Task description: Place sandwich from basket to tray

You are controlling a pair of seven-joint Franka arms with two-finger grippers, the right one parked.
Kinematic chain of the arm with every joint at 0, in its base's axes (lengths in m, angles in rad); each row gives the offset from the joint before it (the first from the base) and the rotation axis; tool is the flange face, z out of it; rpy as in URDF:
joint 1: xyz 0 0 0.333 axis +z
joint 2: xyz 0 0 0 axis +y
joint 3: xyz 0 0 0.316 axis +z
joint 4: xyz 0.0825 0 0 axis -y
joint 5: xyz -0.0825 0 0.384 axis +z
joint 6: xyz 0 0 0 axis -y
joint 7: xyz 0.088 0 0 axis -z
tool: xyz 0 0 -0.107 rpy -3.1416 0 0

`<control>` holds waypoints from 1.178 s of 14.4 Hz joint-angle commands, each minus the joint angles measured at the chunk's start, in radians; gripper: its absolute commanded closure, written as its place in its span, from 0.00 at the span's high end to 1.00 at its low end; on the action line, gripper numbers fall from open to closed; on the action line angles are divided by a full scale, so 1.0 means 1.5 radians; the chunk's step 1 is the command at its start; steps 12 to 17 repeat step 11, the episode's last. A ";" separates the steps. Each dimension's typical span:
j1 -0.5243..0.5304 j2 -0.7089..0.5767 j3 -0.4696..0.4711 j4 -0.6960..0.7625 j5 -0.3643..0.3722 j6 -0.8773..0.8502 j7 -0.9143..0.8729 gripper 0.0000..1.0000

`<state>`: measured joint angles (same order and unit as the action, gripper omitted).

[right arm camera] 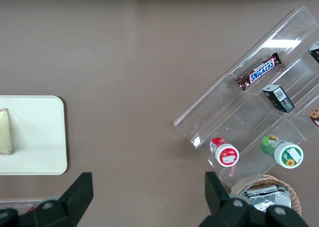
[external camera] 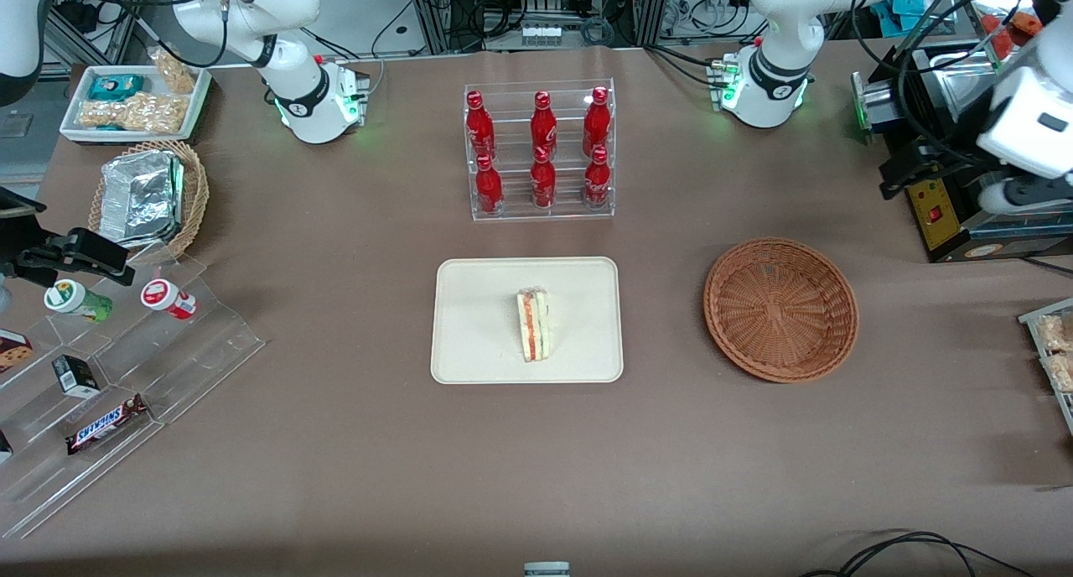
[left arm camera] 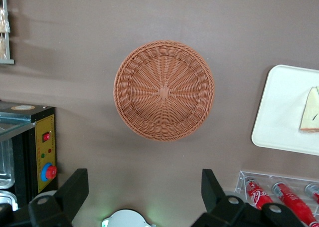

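We find the small triangular white-bread sandwich [external camera: 534, 324] with red, orange and green filling already lying on the flat cream plastic tray [external camera: 469, 325] at the centre of the front view, its long axis running toward and away from that camera. The round reddish-brown wicker basket [external camera: 781, 309], at centre right of that frame, holds nothing. Our left gripper [left arm camera: 144, 199] hangs high above the table, its fingers [left arm camera: 75, 189] spread wide and empty. The basket lies straight beneath it; the sandwich sits sideways, toward the parked arm's end. We judge the placing done.
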<state>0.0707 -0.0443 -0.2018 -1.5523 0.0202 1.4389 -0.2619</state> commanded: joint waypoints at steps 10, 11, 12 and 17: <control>-0.044 -0.005 0.038 0.007 0.009 -0.005 0.004 1.00; -0.044 -0.005 0.039 0.007 -0.001 -0.005 0.003 1.00; -0.044 -0.005 0.039 0.007 -0.001 -0.005 0.003 1.00; -0.044 -0.005 0.039 0.007 -0.001 -0.005 0.003 1.00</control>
